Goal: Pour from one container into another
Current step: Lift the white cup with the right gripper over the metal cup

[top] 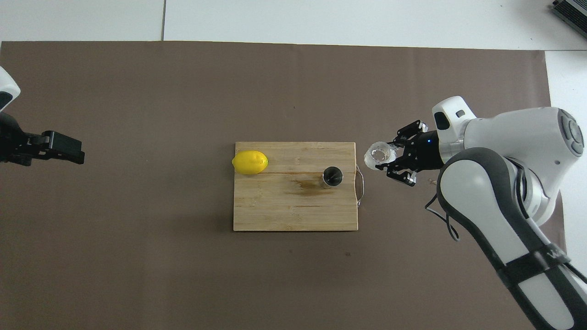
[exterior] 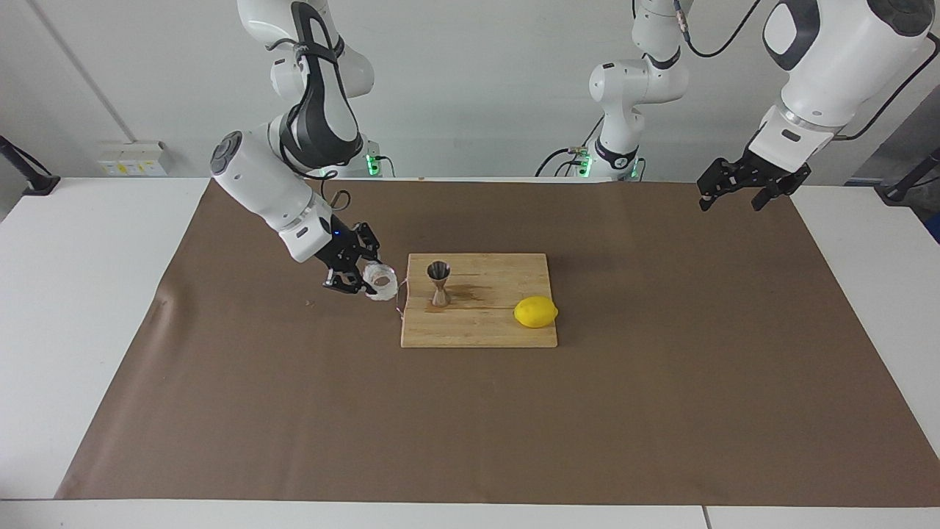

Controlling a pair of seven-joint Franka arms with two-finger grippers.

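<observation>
The small clear textured glass cup (exterior: 380,283) is held in my right gripper (exterior: 365,273), low over the brown mat just beside the cutting board's metal handle. It also shows in the overhead view (top: 379,155), mouth up, with the right gripper (top: 389,156) shut around it. The steel hourglass jigger (exterior: 439,283) stands upright on the wooden cutting board (exterior: 477,330), near the end closest to the cup. It shows from above in the overhead view (top: 332,177). My left gripper (exterior: 736,197) is open and empty, raised over the mat at the left arm's end, waiting.
A yellow lemon (exterior: 535,311) lies on the board at the end toward the left arm, also seen from above (top: 249,162). A dark wet stain (top: 306,185) marks the board beside the jigger. A brown mat (exterior: 294,411) covers the table.
</observation>
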